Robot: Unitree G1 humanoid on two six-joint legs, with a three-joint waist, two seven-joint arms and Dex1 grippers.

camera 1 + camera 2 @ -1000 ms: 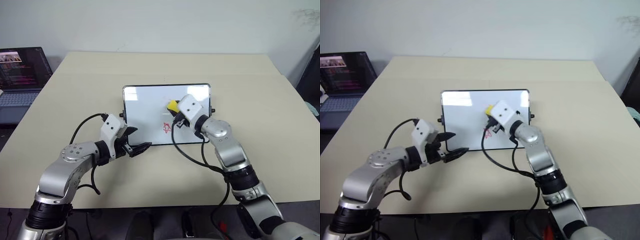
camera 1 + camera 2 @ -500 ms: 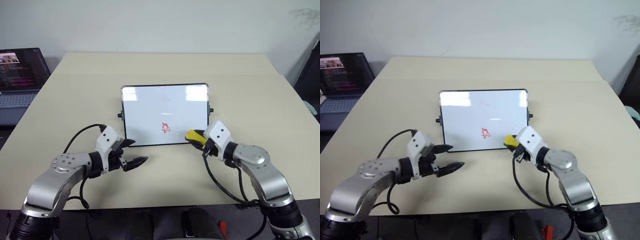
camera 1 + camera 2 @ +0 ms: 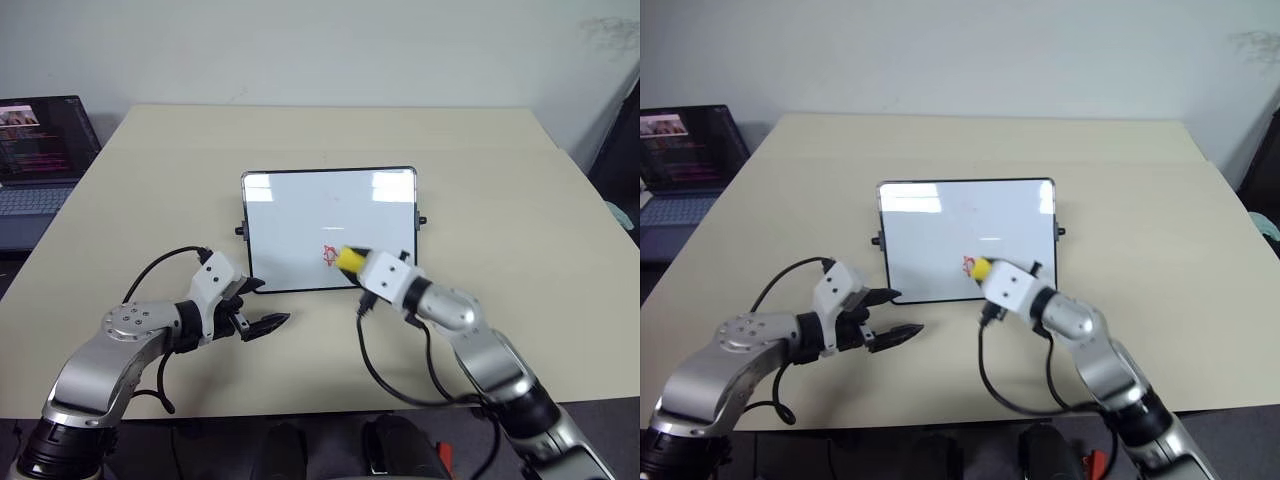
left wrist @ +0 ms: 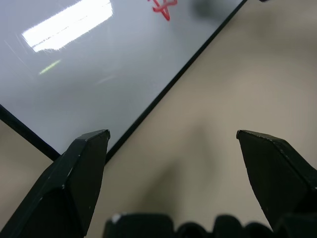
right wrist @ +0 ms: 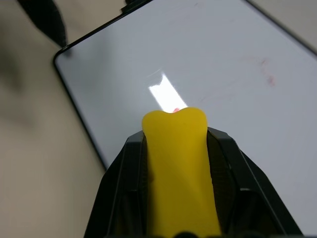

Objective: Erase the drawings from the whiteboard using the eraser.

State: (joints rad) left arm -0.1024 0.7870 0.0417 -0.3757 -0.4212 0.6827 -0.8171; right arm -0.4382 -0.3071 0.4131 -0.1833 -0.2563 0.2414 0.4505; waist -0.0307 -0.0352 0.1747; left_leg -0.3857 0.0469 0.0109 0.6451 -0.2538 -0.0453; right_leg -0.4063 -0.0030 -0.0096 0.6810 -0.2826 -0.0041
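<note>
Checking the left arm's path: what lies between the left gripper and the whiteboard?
Nothing: in both eye views, the left gripper's upper fingertip overlaps the whiteboard's near left corner.

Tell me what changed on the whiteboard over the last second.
The right end effector, shut on the yellow eraser, left the middle of the whiteboard, swung off its near right corner, then returned beside the red star. Nothing was released. The star and board stayed put; the open left end effector moved slightly down and back.

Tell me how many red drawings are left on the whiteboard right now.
1: a small red star-like scribble low on the whiteboard, just left of the yellow eraser held in the right end effector. The eraser could hide part of it.
</note>
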